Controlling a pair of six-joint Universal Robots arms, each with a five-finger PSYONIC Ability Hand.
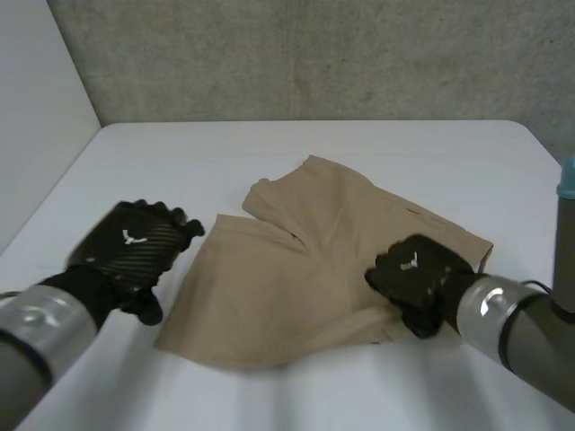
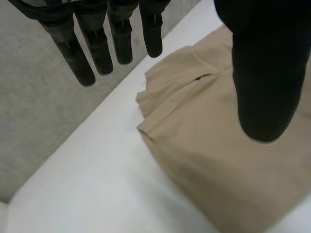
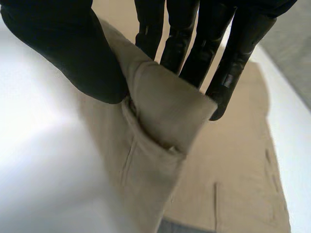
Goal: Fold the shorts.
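Tan shorts (image 1: 314,260) lie spread on the white table (image 1: 269,153), partly folded, with the waistband toward the right. My right hand (image 1: 415,274) holds their near right edge. In the right wrist view its thumb (image 3: 73,53) and fingers (image 3: 194,43) pinch a raised fold of the tan cloth (image 3: 160,107). My left hand (image 1: 135,244) hovers just left of the shorts' left leg. In the left wrist view its fingers (image 2: 102,48) are straight and its thumb (image 2: 267,82) hangs above the tan shorts (image 2: 218,160), holding nothing.
A grey wall (image 1: 314,54) runs behind the table's far edge. A light-blue cap of the right arm (image 1: 567,184) stands at the right edge. Bare table (image 1: 135,171) lies left of and beyond the shorts.
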